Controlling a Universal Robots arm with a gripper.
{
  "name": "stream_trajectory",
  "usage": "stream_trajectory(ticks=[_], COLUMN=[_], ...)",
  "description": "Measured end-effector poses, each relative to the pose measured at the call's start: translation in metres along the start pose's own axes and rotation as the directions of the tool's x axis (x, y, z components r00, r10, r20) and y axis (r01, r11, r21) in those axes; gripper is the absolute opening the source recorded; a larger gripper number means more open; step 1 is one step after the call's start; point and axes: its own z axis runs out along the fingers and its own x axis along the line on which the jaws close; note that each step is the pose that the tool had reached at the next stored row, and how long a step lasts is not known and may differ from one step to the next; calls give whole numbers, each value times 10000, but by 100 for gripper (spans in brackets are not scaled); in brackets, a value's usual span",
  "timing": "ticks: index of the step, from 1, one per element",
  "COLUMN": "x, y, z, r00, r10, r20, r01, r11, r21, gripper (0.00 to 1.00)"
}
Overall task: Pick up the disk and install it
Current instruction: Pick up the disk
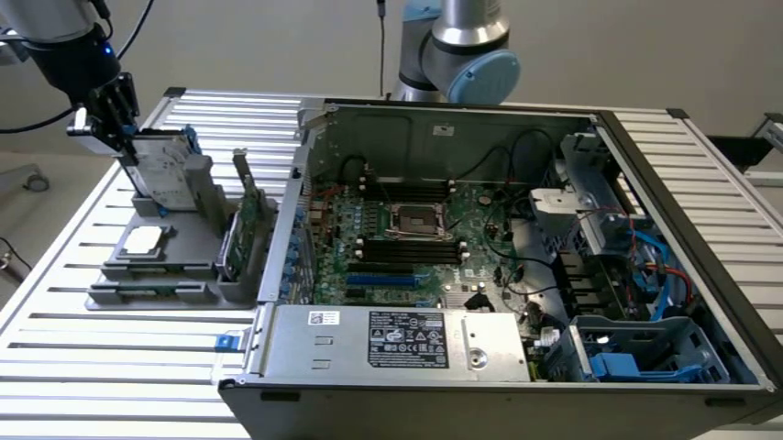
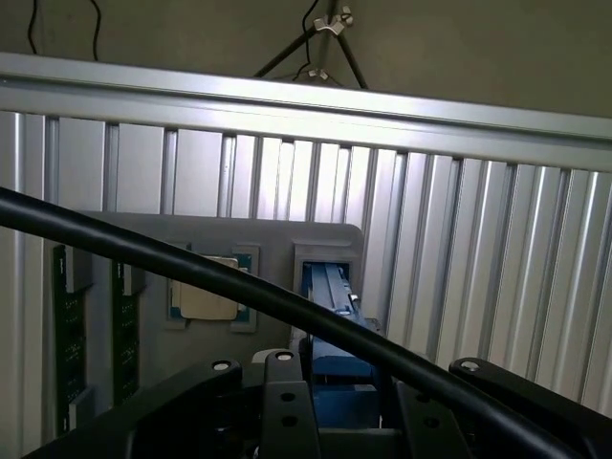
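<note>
The disk (image 1: 167,174), a silver-grey drive with blue side rails, stands on end at the back of the grey parts holder (image 1: 183,280), at the exterior view's left. My gripper (image 1: 123,137) reaches down onto its upper end and is shut on it. In the wrist view the disk's blue rail (image 2: 330,296) runs from the holder's slot up between the black fingers of the gripper (image 2: 335,387). I cannot tell whether the disk's lower end still sits in the slot.
The holder (image 2: 143,244) also carries a flat silver square piece (image 1: 145,240) and upright green cards (image 1: 245,220). To the exterior view's right lies the opened computer case (image 1: 453,119), with blue drive bays (image 1: 648,353) at its near right corner. A black cable (image 2: 191,263) crosses the wrist view.
</note>
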Motion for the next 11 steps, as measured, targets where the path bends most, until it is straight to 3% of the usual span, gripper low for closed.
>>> stream_trajectory(ticks=[11], x=[-2], y=[-5], z=[-71], r00=[10000], r10=[0], r20=[7], r01=[0], r11=[10000], r21=[2], gripper=[33])
